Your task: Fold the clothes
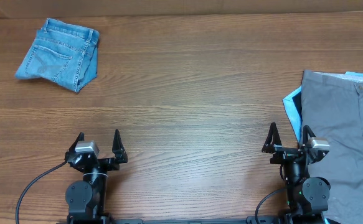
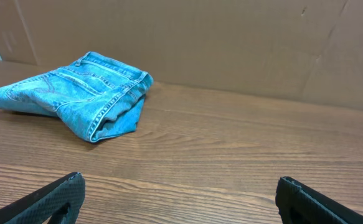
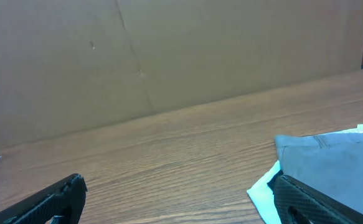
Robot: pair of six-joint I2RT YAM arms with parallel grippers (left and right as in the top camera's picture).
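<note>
Plainly, the work stands at the start of a fresh garment. The folded denim shorts [image 1: 60, 54] lie as a compact bundle at ten o'clock on the wooden table [image 1: 193, 93], while the grey shorts [image 1: 343, 130] lie flat and unfolded at three to four o'clock, waistband toward twelve, atop a pale blue garment [image 1: 290, 102] whose edge shows on their nine o'clock side. Both pincers sit near the six o'clock edge and hold nothing: the left gripper [image 1: 99, 137] has its jaws spread wide over bare wood at seven o'clock, and the right gripper [image 1: 289, 134] gapes just as wide at five o'clock, just beside the grey shorts' near edge. The next move, I judge, calls for the right arm to pinch only the top grey layer and draw it toward the table's middle, where both arms can reach it. Only the overhead view shows the grey shorts' button and outline. The left wrist view shows the denim's seams and doubled thickness, with the cardboard wall [image 2: 243, 43] behind. The right wrist view catches merely a grey corner.
</note>
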